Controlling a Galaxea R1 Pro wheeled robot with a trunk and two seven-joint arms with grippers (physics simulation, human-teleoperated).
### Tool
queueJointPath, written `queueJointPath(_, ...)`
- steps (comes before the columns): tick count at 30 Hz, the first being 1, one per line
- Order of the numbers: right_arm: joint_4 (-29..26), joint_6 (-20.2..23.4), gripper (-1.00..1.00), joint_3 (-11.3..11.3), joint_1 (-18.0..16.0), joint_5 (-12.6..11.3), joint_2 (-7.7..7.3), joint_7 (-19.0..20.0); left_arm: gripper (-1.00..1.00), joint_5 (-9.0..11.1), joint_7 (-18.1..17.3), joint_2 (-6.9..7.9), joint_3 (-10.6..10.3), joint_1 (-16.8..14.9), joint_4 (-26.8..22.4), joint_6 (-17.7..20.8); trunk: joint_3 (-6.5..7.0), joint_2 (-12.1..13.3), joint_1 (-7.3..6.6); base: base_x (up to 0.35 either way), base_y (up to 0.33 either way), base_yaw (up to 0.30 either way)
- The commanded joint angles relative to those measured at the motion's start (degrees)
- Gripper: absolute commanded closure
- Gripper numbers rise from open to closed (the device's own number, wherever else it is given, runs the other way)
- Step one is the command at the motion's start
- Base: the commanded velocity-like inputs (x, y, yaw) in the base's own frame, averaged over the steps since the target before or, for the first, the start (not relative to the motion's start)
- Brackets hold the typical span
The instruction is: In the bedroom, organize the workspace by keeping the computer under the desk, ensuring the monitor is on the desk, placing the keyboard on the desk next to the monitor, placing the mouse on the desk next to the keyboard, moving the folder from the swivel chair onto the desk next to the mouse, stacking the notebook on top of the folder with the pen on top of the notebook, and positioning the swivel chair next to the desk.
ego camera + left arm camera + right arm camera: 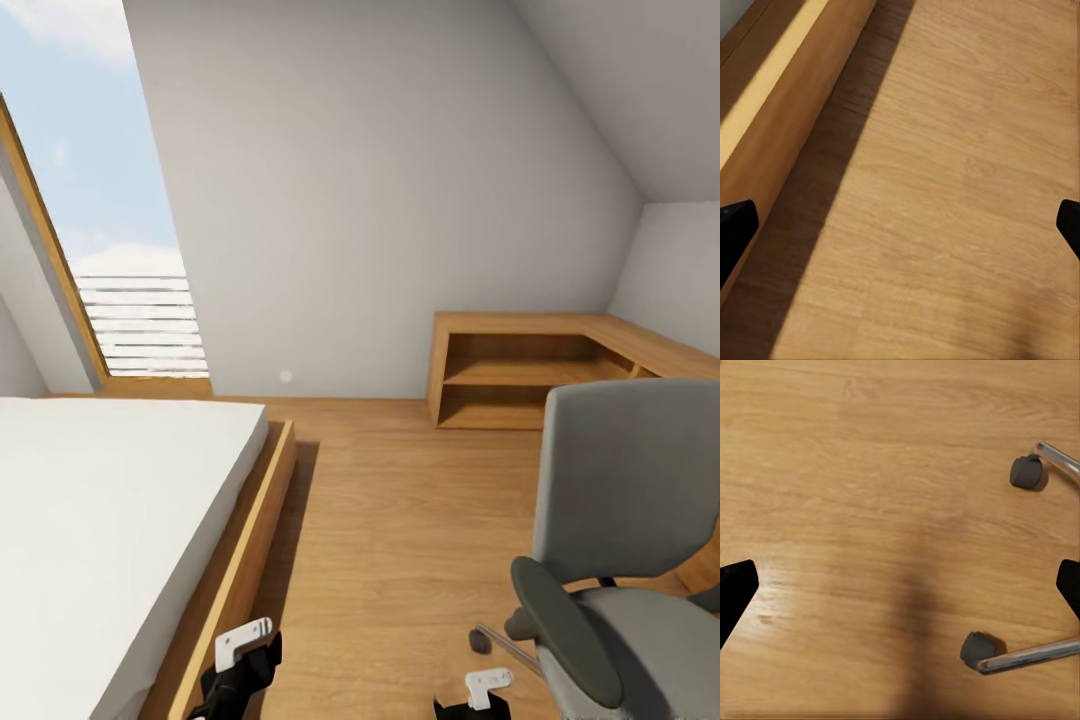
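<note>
A white-mattressed bed [100,520] lies at left, both empty grippers, left [240,655] and right [480,690], hang spread open over wooden floor [400,540], and the swivel chair [625,540] stands at right, probably rolling easily if pushed by its stiff backrest.

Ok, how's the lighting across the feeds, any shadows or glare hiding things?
Head view: even daylight from the skylight, no glare, the swivel chair sharp. Left wrist view: a dark shadow band lies on the floor beside the bed frame. Right wrist view: a soft shadow streak crosses the floor left of the chair's casters, which stay clear.
</note>
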Motion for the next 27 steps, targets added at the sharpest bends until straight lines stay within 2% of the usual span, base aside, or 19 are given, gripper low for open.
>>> queueJointPath(1, 0.08, -0.1, -1.0, 0.4, -0.05, -0.6, -0.02, 0.04, -1.0, 0.45, 0.4, 0.02, -0.1, 0.12, -0.3, 0.19, -0.24, -0.44, 0.22, 0.0, 0.0, 0.0)
queueJointPath(8, 0.09, 0.43, -1.0, 0.13, -0.05, -0.68, -0.28, 0.11, -1.0, 0.44, 0.4, 0.13, -0.07, 0.67, -1.07, 0.11, -1.5, -3.25, 1.76, 0.0, 0.0, 0.0)
queueJointPath(19, -0.06, 2.61, -1.0, -0.37, -0.23, -1.04, -2.09, 0.04, -1.0, 0.42, 0.4, 0.25, -0.06, 0.78, -1.19, -0.02, -3.47, -7.66, 4.17, 0.0, 0.0, 0.0)
queueJointPath(27, -0.3, 3.37, -1.0, -0.46, -0.31, -2.35, -2.74, -0.1, -1.0, 0.43, 0.31, 0.31, -0.08, 0.78, -0.9, 0.19, -3.47, -7.66, 4.17, 0.0, 0.0, 0.0)
